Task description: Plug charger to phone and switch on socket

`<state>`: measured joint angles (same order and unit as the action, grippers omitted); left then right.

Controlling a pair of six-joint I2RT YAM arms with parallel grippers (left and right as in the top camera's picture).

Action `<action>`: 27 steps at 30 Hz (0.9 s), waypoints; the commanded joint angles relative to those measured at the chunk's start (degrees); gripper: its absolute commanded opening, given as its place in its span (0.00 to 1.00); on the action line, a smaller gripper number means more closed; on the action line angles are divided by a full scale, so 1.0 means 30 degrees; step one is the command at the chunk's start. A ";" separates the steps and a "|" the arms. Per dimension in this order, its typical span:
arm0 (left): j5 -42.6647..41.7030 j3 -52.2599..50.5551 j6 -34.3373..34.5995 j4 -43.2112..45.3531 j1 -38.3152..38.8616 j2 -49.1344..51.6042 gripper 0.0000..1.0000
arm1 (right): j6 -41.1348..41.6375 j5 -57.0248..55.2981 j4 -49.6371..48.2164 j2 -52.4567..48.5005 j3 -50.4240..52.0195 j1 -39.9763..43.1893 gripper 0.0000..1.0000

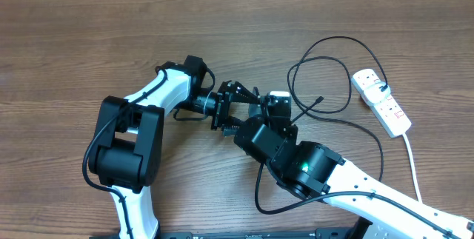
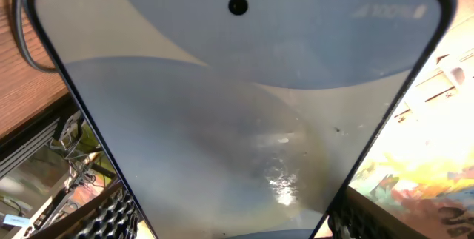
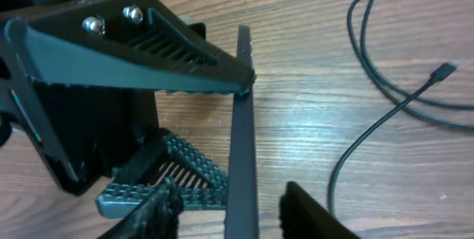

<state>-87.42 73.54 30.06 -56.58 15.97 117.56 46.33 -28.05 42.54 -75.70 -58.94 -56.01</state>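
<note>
My left gripper (image 2: 229,228) is shut on the phone (image 2: 237,106), whose pale blue-grey lit screen fills the left wrist view. In the right wrist view the phone (image 3: 243,143) stands edge-on, clamped between the left gripper's ribbed fingers (image 3: 159,43). My right gripper (image 3: 233,213) is open, one finger on each side of the phone with a gap on both sides. Overhead, both grippers meet at mid-table (image 1: 255,109) and only a pale end of the phone (image 1: 279,95) shows. The charger's black cable (image 1: 326,54) loops to the right, its connector tip (image 1: 320,100) lying free on the table, also seen in the right wrist view (image 3: 446,69). Its plug end sits in the socket (image 1: 381,104).
The socket's white cord (image 1: 412,161) runs toward the front right. The black cable also trails past my right arm (image 1: 374,146) toward the front. The table is bare wood (image 1: 89,39) on the left and at the back.
</note>
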 commanded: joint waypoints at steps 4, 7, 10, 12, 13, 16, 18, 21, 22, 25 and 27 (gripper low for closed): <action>-0.0670 0.0007 -0.0102 0.0015 -0.0102 0.0066 0.39 | 0.0044 0.0452 -0.0015 0.0095 -0.0350 -0.0058 0.27; -0.0670 0.0007 -0.0102 0.0022 -0.0102 0.0066 0.39 | 0.0044 0.0444 -0.0022 0.0102 -0.0350 -0.0058 0.20; -0.0670 0.0007 -0.0102 0.0015 -0.0102 0.0066 0.39 | 0.0044 0.0452 -0.0087 0.0102 -0.0350 -0.0058 0.15; -0.0670 0.0007 -0.0102 0.0015 -0.0102 0.0066 0.41 | 0.0051 0.0452 -0.0160 0.0102 -0.0350 -0.0058 0.13; -0.0663 0.0007 -0.0102 0.0022 -0.0102 0.0066 0.42 | 0.0051 0.0452 -0.0189 0.0102 -0.0364 -0.0058 0.12; -0.0510 0.0007 -0.0102 0.0022 -0.0102 0.0066 0.53 | 0.0058 0.0444 -0.0313 0.0175 -0.0386 -0.0058 0.10; 0.0095 0.0007 -0.0095 0.0022 -0.0102 0.0066 0.70 | 0.0058 0.0444 -0.0386 0.0226 -0.0401 -0.0058 0.09; 0.0852 0.0007 -0.0095 0.0022 -0.0102 0.0066 0.92 | 0.0510 0.0452 -0.0546 0.0342 -0.0401 -0.0058 0.09; 0.0831 0.0007 -0.0095 0.0022 -0.0102 0.0066 0.95 | 0.0882 0.0452 -0.0539 0.0357 -0.0401 -0.0036 0.09; 0.0831 0.0036 -0.0102 0.0066 -0.0321 0.0066 1.00 | 0.2076 0.0452 -0.0546 0.0393 -0.0401 0.0044 0.09; 0.0831 0.0044 -0.0146 0.0772 -0.0750 0.0066 1.00 | 0.2769 0.0481 -0.0532 0.0393 -0.0401 0.0248 0.08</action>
<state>-85.45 73.52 29.89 -55.57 15.20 117.58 50.41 -26.33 41.63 -75.70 -58.94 -55.86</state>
